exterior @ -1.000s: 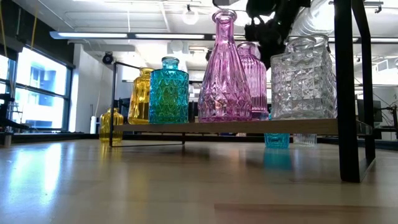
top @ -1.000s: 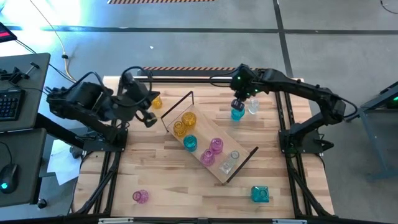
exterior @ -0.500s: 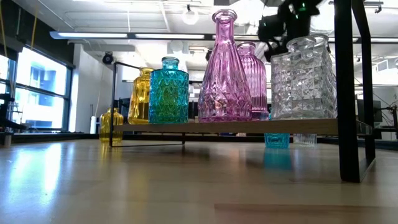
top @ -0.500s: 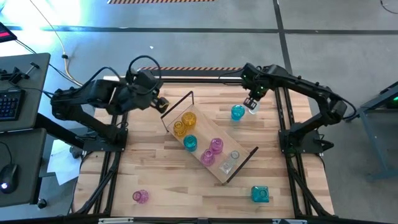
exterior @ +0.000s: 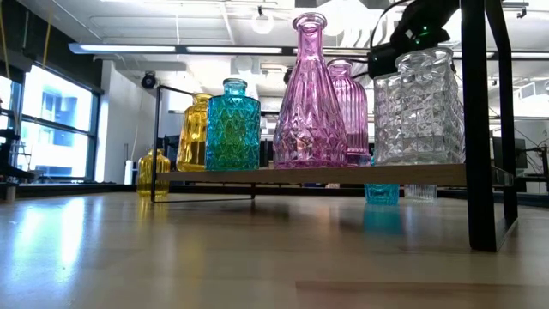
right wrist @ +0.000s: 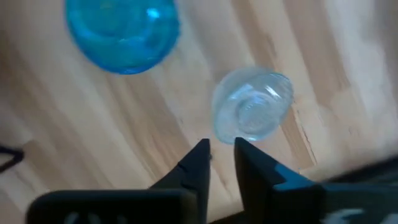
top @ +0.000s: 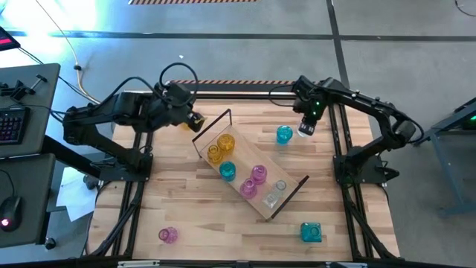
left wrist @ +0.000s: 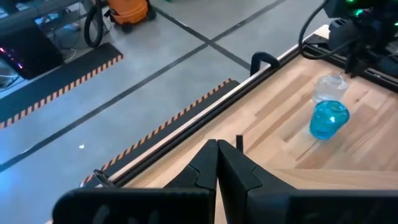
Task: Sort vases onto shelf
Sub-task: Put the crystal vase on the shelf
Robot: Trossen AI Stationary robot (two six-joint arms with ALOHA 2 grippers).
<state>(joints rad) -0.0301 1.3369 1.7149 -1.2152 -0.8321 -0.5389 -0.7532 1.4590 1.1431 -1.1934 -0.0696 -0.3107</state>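
- Table (top: 186, 223) of slatted light wood fills the middle of the overhead view, with a dark robot arm at each far corner.
- Left tool (top: 195, 119) hovers over the far left part of the table, just beyond the left end of the shelf; its fingers (left wrist: 217, 168) are pressed together and hold nothing.
- An amber vase (exterior: 153, 174) stands on the table near that tool, behind the shelf's left end in the low view.
- A pink vase (top: 168, 235) sits alone near the front left corner of the table.
- The shelf (top: 256, 197), a long light-wood board with black metal loops at both ends, lies diagonally across the table, its left end farther back and its right end nearer the front.
- On the shelf, from left to right, stand two amber vases (top: 219, 147), a teal vase (top: 227, 171), two pink vases (top: 253, 179) and two clear vases (top: 275, 192).
- A round teal-blue vase (top: 284, 135) stands on the table beyond the shelf, toward the far right.
- A small clear vase (right wrist: 252, 112) stands just beside it, on its right.
- Right tool (top: 306, 129) hangs above that clear vase; its fingers (right wrist: 196, 168) are slightly apart and grip nothing.
- A square teal vase (top: 311, 232) rests near the front right corner of the table.
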